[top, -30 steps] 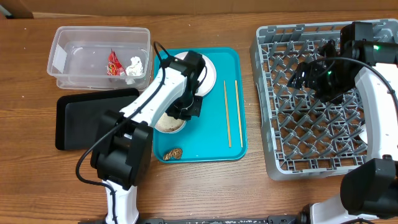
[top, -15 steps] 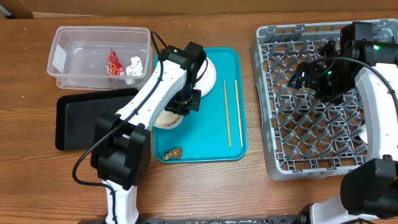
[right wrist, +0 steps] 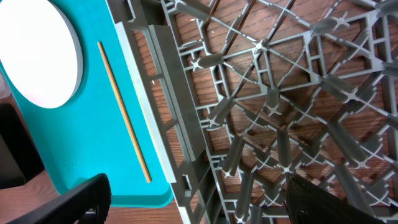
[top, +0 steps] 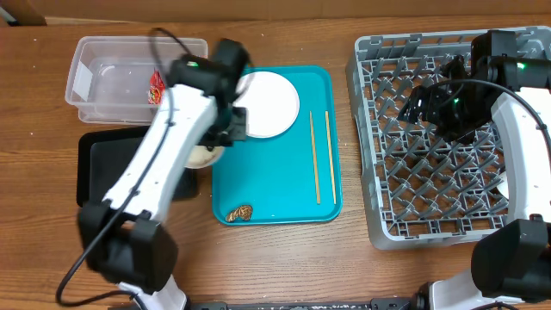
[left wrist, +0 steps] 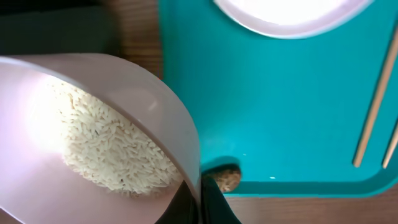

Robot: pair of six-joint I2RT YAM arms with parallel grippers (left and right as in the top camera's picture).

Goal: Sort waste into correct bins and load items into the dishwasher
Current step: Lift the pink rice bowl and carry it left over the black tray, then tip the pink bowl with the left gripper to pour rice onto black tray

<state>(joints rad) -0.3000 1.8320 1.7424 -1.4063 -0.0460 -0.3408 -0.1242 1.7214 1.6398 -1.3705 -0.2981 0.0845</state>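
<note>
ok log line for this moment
left gripper: shut on bowl of rice, teal tray left edge | right gripper: open, over dish rack | plate, chopsticks: on tray

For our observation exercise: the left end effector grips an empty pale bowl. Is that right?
Not empty: the left wrist view shows the left end effector gripping a pale bowl that holds white rice.

The wooden table (top: 301, 258) bears a clear tub (top: 108, 82), black tray (top: 108, 168), teal tray (top: 275, 172), grey rack (top: 413, 189).
</note>
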